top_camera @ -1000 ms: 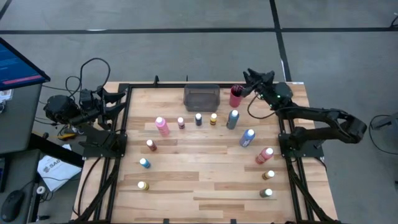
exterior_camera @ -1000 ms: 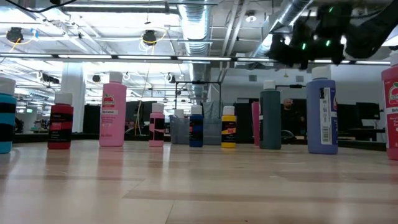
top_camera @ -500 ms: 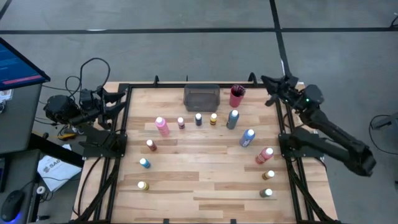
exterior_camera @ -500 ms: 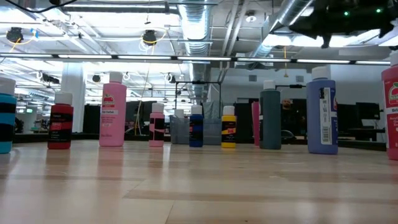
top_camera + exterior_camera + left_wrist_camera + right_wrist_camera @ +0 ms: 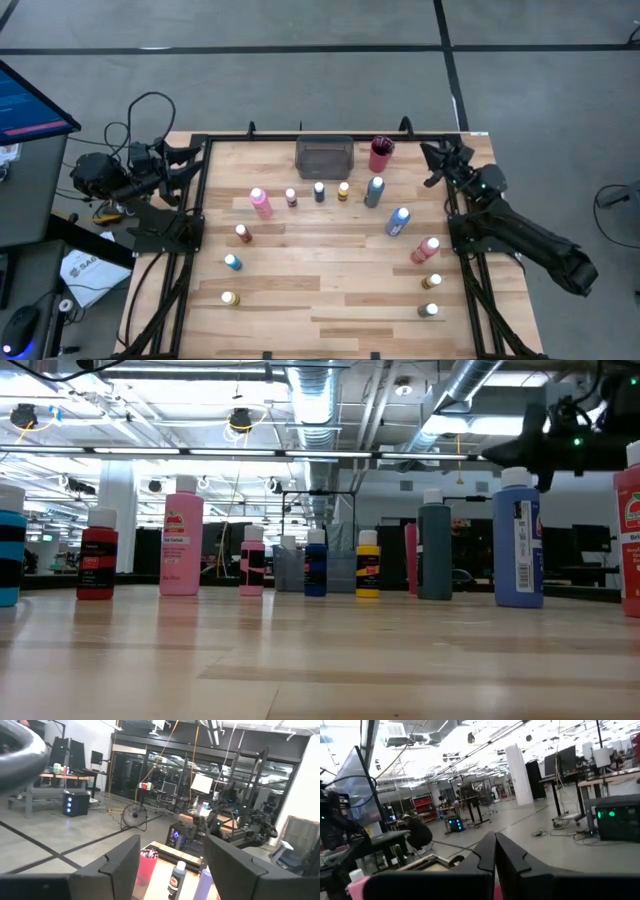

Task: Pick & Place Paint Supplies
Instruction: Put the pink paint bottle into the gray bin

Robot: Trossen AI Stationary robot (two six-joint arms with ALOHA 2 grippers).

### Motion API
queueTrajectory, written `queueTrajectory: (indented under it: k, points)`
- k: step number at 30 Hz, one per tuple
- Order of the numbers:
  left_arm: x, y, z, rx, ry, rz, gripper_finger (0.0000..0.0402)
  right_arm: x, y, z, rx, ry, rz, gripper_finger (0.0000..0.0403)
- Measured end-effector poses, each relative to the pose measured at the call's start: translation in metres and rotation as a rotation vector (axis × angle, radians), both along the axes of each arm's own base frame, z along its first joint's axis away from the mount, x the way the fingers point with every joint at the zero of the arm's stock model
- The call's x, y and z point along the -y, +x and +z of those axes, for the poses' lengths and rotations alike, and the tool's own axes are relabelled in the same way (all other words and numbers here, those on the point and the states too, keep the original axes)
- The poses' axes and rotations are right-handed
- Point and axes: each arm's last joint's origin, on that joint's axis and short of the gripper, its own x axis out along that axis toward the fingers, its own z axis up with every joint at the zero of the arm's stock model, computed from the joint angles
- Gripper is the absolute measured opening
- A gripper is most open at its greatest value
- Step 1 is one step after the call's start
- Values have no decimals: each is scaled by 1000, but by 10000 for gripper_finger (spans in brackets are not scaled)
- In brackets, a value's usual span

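Right hand (image 5: 437, 163) raised at table's (image 5: 330, 290) right edge, fingers together.

Pale planked wood table (image 5: 320, 290), lightly sheened; bottles (image 5: 181, 537) look glossy plastic.

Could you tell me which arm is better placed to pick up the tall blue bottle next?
The right, probably: its end effector hangs near the table's far right corner, close to the blue bottle, while the left end effector waits at the far left edge.

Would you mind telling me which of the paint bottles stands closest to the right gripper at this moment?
The tall grey-blue bottle beside the red cup. It stands at the right end of the back row, closer to the right gripper than the other bottles.
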Motion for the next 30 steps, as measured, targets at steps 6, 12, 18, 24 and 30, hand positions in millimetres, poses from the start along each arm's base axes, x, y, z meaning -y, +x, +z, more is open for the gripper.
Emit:
queueTrajectory:
  k: [6, 12, 18, 24, 30]
  points:
    - [1, 3, 0, -14, 6, 2, 199, 2, 2, -20, -131, 111, -4, 2]
    - [8, 17, -2, -74, 36, 2, 182, 2, 2, -34, -249, 199, -5, 2]
    - [18, 36, -5, -151, 75, 2, 173, 1, 1, -45, -316, 291, -1, 8]
    - [24, 50, -8, -204, 99, 1, 181, 0, 1, -46, -300, 328, 0, 8]
    - [27, 57, -10, -229, 104, 12, 194, 0, 1, -46, -298, 330, 1, 8]
